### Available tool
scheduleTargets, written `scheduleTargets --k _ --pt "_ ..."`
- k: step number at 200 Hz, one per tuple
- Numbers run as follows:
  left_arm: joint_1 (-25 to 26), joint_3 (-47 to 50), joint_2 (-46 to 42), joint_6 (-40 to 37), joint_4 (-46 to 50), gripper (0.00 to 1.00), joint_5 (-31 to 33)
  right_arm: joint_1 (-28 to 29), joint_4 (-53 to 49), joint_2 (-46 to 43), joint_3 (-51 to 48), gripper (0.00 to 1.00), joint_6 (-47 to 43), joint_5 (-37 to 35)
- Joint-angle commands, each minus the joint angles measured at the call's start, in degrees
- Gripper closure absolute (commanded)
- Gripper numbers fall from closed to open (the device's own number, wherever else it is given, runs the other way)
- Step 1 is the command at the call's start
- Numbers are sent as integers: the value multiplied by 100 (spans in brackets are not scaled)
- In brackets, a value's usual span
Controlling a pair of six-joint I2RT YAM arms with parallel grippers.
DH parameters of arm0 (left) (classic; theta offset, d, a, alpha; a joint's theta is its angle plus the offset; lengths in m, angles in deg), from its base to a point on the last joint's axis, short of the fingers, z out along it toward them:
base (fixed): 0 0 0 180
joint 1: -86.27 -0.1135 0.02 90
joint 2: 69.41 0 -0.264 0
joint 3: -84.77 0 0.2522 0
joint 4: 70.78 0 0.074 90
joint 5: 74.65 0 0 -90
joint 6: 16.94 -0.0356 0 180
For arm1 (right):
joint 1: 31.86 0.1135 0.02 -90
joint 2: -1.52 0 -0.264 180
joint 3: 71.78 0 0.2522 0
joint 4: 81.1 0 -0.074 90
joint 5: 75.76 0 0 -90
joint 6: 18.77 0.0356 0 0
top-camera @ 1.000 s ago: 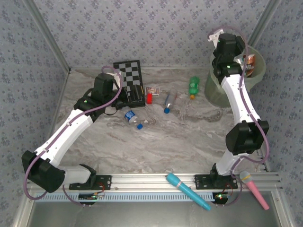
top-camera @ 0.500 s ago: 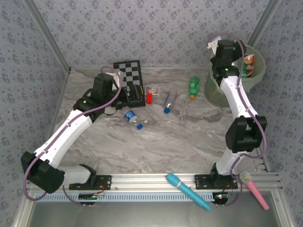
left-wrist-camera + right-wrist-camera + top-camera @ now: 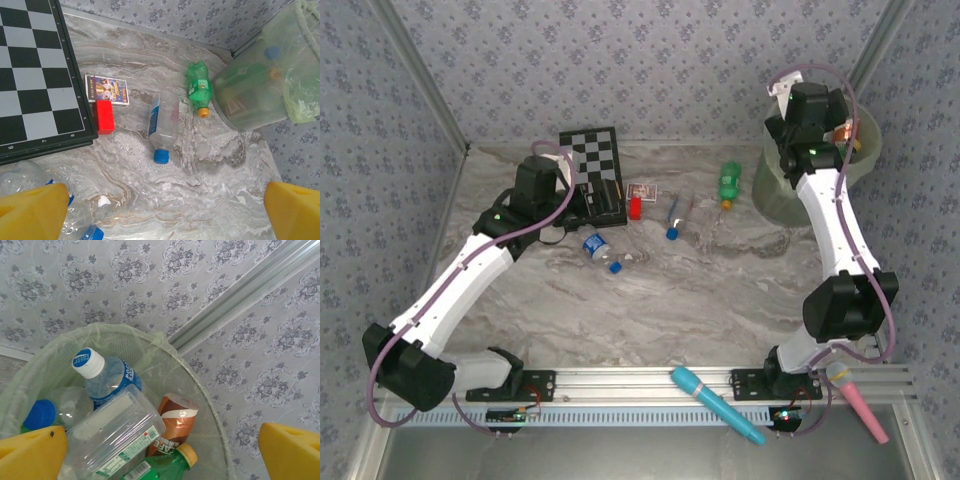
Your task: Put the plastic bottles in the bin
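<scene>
Bottles piling up in bin [image 3: 200, 385]: white-cap bottle [image 3: 100, 372], big clear bottle [image 3: 117, 432], brown-orange bottle [image 3: 175, 420], green bottle in bin [image 3: 165, 465]. Your right jaws hanging over bin, standing wide, holding nothing. Three more lying on counter [image 3: 720, 300], waiting for you: near clear bottle [image 3: 601, 250] close by your left jaws, middle clear bottle [image 3: 164, 125], green bottle on counter [image 3: 198, 89] beside bin. Left jaws standing wide, holding nothing. You are looking past halfway, likely.

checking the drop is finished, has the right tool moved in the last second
Yes. In the top view the right tool has shifted slightly, still over the bin's opening.
</scene>
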Motion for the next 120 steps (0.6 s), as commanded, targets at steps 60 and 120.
scheduleTargets --k 60,120 --pt "-38 369 -192 313 242 0 472 707 -881 -608 -167 0 1460 518" --pt "-152 752 -300 732 608 0 1024 1625 -847 -783 -914 0 2171 843"
